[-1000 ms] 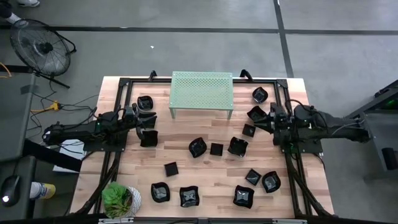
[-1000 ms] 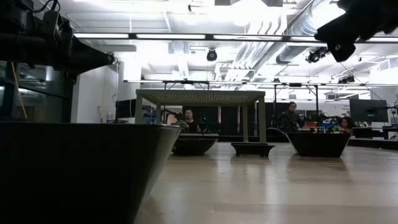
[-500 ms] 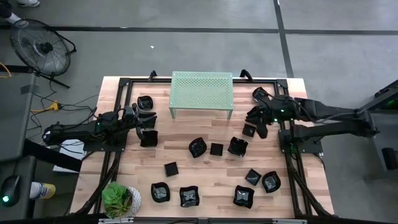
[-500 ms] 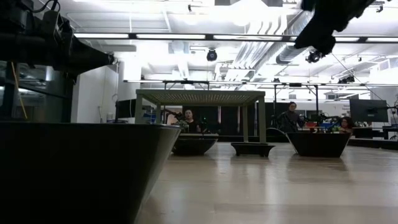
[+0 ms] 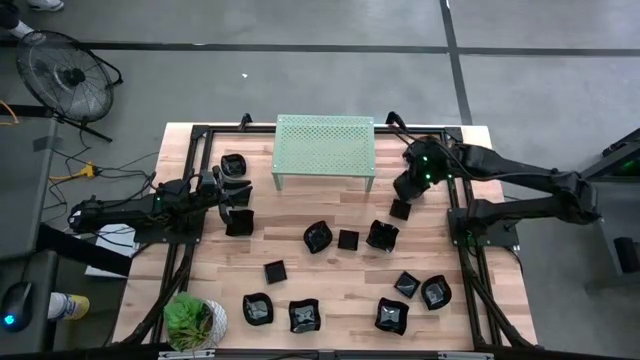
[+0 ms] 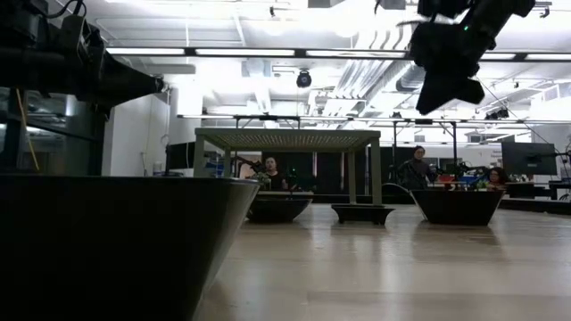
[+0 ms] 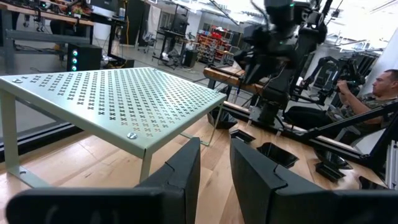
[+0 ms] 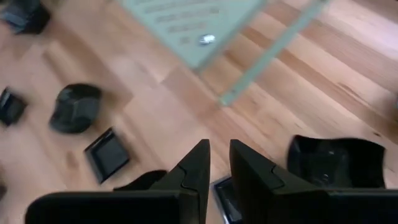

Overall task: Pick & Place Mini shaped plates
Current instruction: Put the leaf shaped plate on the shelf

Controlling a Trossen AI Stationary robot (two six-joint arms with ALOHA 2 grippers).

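- Waiting arm first: left gripper is held in the air at the table's left edge. Its fingers are a narrow slit apart with nothing between them. One mini plate lies just behind it and another just in front.
- The green shelf stands ahead of that gripper, and its perforated top holds no plates.
- Potted plant, well in front of the left gripper, is the only vessel with anything in it: green leaves.
- Three plates lie in a row between the two grippers, all empty. Every black dish that shows its inside looks bare.
- Right gripper hangs in the air beside the shelf's right leg. Its fingers are only slightly parted and pinch nothing.
- A small square plate lies just below and in front of it, and a wavy one is just to the side.
- My judgement: this is the reach for a pick. The fingers should spread wider than the rim and come straight down. They should nip one raised wall of the square plate, keeping clear of the shelf leg and the wavy neighbour.
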